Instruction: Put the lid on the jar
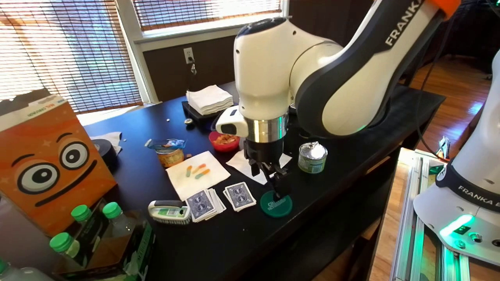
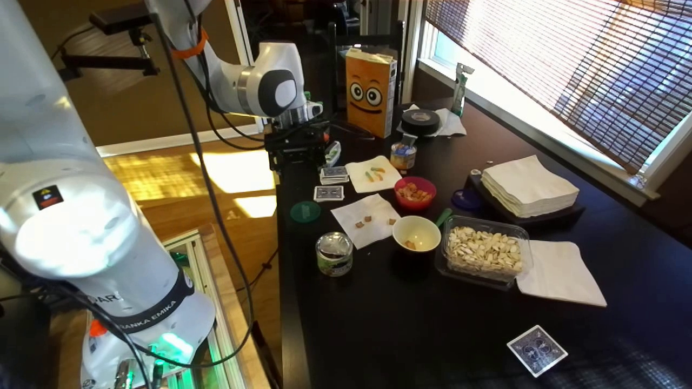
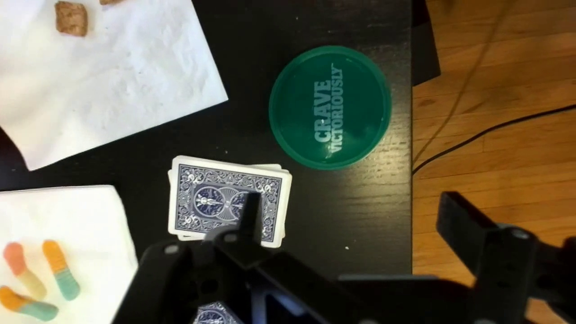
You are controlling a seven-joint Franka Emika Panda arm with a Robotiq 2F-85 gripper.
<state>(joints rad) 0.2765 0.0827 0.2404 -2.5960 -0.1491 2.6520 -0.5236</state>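
Observation:
The lid, a dark-green round disc with pale lettering, lies flat on the black table in both exterior views (image 1: 273,210) (image 2: 305,212) and in the wrist view (image 3: 330,108). The jar stands upright with a shiny silvery top and greenish sides in both exterior views (image 1: 312,157) (image 2: 334,254); it is out of the wrist view. My gripper (image 1: 272,181) is open and empty above the table, in an exterior view (image 2: 297,151) too. In the wrist view its fingers (image 3: 351,202) are spread apart, with the lid beyond them and not between them.
The table's edge (image 3: 411,202) runs close to the lid. Card stacks (image 1: 240,195) and a brush (image 1: 170,212) lie nearby. A napkin (image 2: 361,213), red bowl (image 2: 415,202), cream bowl (image 2: 416,234) and seed tub (image 2: 486,254) stand around the jar. A bottle carrier (image 1: 129,249) stands at one end.

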